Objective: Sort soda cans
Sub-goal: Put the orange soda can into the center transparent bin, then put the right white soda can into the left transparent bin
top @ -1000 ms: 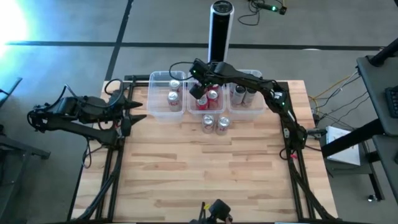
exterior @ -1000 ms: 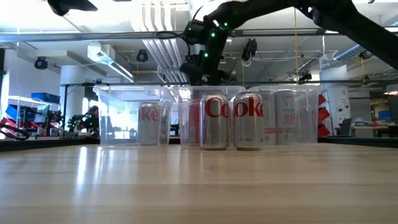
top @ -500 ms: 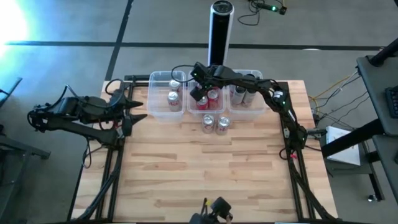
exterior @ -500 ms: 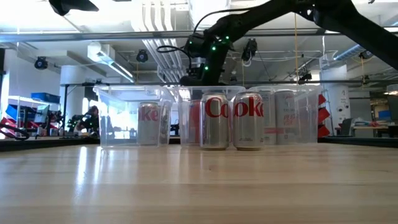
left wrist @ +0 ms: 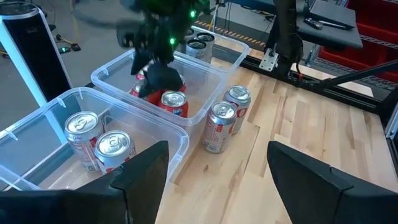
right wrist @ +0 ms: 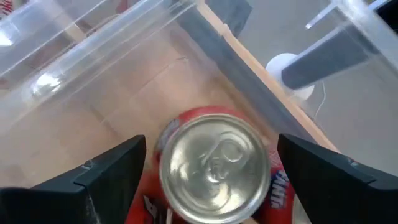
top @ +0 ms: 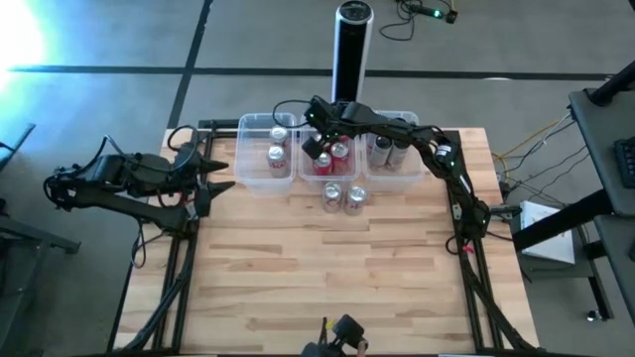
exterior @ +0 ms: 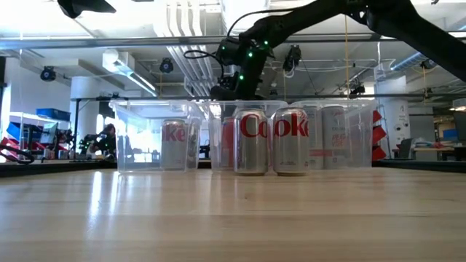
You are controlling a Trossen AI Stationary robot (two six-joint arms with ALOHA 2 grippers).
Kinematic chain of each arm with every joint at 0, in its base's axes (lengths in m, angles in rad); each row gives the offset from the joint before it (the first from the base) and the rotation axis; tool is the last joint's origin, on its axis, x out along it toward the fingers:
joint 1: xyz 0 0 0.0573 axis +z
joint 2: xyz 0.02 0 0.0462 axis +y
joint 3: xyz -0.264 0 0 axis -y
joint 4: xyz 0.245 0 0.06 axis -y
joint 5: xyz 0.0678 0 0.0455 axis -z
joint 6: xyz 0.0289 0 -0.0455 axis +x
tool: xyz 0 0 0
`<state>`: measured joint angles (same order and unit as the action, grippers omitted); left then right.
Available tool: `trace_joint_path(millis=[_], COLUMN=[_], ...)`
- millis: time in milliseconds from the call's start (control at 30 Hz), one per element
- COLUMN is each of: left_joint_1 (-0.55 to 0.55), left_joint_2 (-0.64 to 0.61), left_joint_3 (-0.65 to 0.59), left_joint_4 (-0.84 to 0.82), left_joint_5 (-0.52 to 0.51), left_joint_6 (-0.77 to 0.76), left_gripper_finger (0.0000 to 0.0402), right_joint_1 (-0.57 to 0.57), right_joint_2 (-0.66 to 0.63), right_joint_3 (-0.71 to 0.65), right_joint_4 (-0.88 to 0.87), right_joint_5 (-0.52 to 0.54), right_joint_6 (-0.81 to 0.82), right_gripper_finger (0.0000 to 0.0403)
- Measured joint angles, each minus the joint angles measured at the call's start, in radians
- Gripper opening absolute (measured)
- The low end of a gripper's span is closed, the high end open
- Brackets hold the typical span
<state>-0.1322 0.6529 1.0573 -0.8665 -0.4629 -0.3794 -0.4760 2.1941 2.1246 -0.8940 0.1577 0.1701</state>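
Three clear tubs stand in a row at the table's far edge. My right gripper (top: 316, 147) (right wrist: 211, 135) reaches down into the middle tub (top: 311, 177) and is open around a red soda can (right wrist: 214, 168). Three more red cans (top: 340, 151) stand in that tub. Silver cans (top: 277, 153) stand in the left tub, and dark cans (top: 383, 147) in the right one. Two silver cans (top: 343, 196) stand on the wood in front of the tubs. My left gripper (top: 220, 177) (left wrist: 217, 144) waits open at the table's left edge. My right gripper comes from above, pointing down, with one finger (right wrist: 115, 180) on each side of the red can's body (right wrist: 273, 180) just below its silver top. The can is upright inside the middle tub, near its far wall. Whether its base rests on the tub floor is hidden.
A tall black cylinder (top: 350, 45) stands beyond the far edge, behind the tubs. The left tub (top: 248, 174) and right tub (top: 415, 171) flank the middle one closely. The wooden top (top: 327, 278) on the near side of the two loose cans is bare.
My right gripper has sunk a little toward the middle tub, down to its rim, and is still moving. The cans on the table and in the tubs have stayed put.
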Motion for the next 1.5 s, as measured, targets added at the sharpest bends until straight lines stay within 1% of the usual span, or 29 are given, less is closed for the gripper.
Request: trace_joint_path(millis=[167, 233, 367, 433, 500, 600, 767, 867, 967, 1067, 1167, 1300, 1400, 1500], left_joint_1=[0.0, 0.0, 0.0, 0.0, 0.0, 0.0, 0.0, 0.0, 0.0, 0.0, 0.0, 0.0, 0.0, 0.0], left_joint_2=[0.0, 0.0, 0.001, 0.001, 0.001, 0.0, -0.001, -0.001, -0.001, 0.002, 0.005, 0.015, 0.027, 0.029], left_joint_3=[0.0, 0.0, 0.0, 0.0, 0.0, 0.0, 0.0, 0.0, 0.0, 0.0, 0.0, -0.006, -0.015, -0.032], left_joint_4=[-0.001, -0.001, -0.001, -0.001, -0.001, -0.001, -0.002, -0.002, -0.002, -0.001, 0.007, 0.021, 0.054, 0.116], left_joint_5=[0.0, 0.0, 0.0, 0.001, 0.001, 0.001, 0.002, 0.002, 0.013, 0.067, 0.116, 0.112, 0.106, 0.105], left_joint_6=[-0.004, -0.004, -0.004, -0.008, -0.011, -0.011, -0.011, -0.016, -0.027, -0.015, 0.002, 0.026, 0.056, 0.105], left_gripper_finger=[0.0258, 0.0258, 0.0258, 0.0258, 0.0258, 0.0258, 0.0258, 0.0258, 0.0258, 0.0258, 0.0258, 0.0258, 0.0258, 0.0258], right_joint_1=[0.013, 0.014, 0.013, 0.009, 0.009, 0.013, 0.015, 0.022, 0.03, 0.053, 0.117, 0.271, 0.389, 0.487], right_joint_2=[0.0, -0.002, -0.002, -0.002, -0.002, 0.0, 0.013, 0.01, -0.009, -0.06, -0.135, -0.222, -0.278, -0.324], right_joint_3=[0.101, 0.125, 0.119, 0.107, 0.09, 0.062, 0.057, 0.056, 0.071, 0.098, 0.101, 0.082, 0.062, 0.012], right_joint_4=[-0.013, -0.012, -0.017, -0.014, 0.005, 0.03, 0.04, 0.036, -0.018, -0.122, -0.229, -0.338, -0.387, -0.426], right_joint_5=[0.001, 0.02, 0.207, 0.229, 0.218, 0.172, 0.075, 0.07, 0.074, 0.056, 0.025, 0.02, 0.054, 0.113], right_joint_6=[-0.01, -0.014, -0.032, -0.032, -0.032, -0.026, -0.007, -0.021, -0.026, -0.022, -0.001, -0.056, -0.024, 0.053], right_gripper_finger=[0.036, 0.0361, 0.0361, 0.0361, 0.0361, 0.0361, 0.0361, 0.0361, 0.0361, 0.0361, 0.0361, 0.0361, 0.0361, 0.0361])
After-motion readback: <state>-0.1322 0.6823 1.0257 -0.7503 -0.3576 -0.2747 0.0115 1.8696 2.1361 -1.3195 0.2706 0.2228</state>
